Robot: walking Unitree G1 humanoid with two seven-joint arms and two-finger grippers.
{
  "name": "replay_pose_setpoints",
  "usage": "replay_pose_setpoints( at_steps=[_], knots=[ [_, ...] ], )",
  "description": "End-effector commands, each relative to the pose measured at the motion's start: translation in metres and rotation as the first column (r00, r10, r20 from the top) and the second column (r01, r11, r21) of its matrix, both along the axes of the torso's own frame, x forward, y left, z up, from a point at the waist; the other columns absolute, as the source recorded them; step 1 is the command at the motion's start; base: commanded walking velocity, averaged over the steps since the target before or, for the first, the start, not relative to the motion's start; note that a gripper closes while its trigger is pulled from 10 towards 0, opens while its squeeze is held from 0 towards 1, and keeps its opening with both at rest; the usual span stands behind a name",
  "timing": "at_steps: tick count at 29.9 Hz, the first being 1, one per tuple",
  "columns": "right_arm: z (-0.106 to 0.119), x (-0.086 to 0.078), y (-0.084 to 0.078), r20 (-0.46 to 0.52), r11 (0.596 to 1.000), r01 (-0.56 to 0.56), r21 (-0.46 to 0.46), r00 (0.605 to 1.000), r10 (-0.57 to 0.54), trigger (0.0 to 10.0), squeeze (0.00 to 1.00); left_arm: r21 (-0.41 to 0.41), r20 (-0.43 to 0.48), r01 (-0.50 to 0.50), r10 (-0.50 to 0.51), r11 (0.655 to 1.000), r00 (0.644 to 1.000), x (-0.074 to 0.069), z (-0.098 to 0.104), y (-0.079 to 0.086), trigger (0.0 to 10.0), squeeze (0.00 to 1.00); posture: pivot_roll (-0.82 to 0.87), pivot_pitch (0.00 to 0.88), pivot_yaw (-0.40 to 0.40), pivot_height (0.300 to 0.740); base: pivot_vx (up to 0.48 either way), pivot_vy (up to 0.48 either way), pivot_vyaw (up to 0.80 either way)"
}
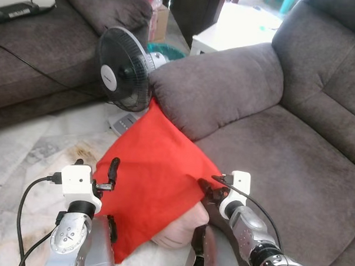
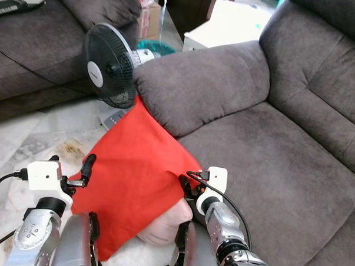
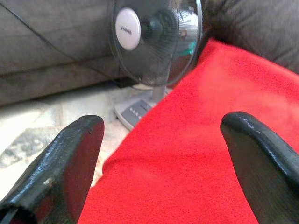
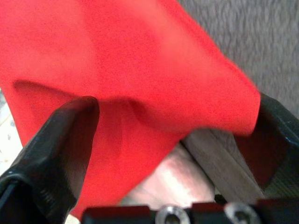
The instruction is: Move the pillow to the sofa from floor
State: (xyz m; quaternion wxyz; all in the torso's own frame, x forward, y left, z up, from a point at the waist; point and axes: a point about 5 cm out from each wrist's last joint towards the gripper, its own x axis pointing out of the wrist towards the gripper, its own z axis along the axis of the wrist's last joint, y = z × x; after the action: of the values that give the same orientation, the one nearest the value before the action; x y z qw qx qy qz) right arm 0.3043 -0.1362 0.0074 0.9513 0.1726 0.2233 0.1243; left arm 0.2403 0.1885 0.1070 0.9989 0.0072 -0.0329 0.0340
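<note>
Red pillow (image 1: 155,173) is off the floor, held between both arms against the front edge of the grey sofa (image 1: 283,149), its top corner up by the sofa armrest (image 1: 218,87). Left end effector (image 3: 163,154) sits on the pillow's left side, fingers spread wide with red fabric between them. Right end effector (image 4: 173,140) is at the pillow's right corner, fingers also wide apart, straddling the fabric; grip contact is hard to confirm, looks more like pressing than pinching. Pale underside (image 1: 182,230) shows below the red cover. Black standing fan (image 1: 124,69) is just behind the pillow, on the tiled floor (image 1: 41,150).
</note>
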Motion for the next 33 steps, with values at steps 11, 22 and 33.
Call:
replay_pose_setpoints(
  at_steps=[11,22,33],
  knots=[
    [0.001,-0.002,0.004,0.017,0.978,0.008,0.211,1.0,-0.012,10.0,0.0,-0.043,-0.008,-0.015,0.014,0.999,1.0,-0.006,0.004,-0.007,10.0,0.0,0.27,0.231,-0.244,0.551,0.0,0.0,0.0],
    [0.009,0.001,0.002,0.054,0.911,0.034,0.411,0.997,-0.061,10.0,0.0,-0.07,-0.002,-0.024,0.024,0.997,1.0,-0.009,0.006,-0.006,10.0,0.0,0.27,0.237,-0.248,0.551,0.0,0.0,0.0],
    [0.018,0.009,0.0,0.068,0.854,0.081,0.514,0.989,-0.135,10.0,0.0,-0.088,0.012,-0.022,0.023,0.996,1.0,-0.009,0.01,-0.009,10.0,0.0,0.27,0.246,-0.248,0.551,0.0,0.0,0.0]
  ],
)
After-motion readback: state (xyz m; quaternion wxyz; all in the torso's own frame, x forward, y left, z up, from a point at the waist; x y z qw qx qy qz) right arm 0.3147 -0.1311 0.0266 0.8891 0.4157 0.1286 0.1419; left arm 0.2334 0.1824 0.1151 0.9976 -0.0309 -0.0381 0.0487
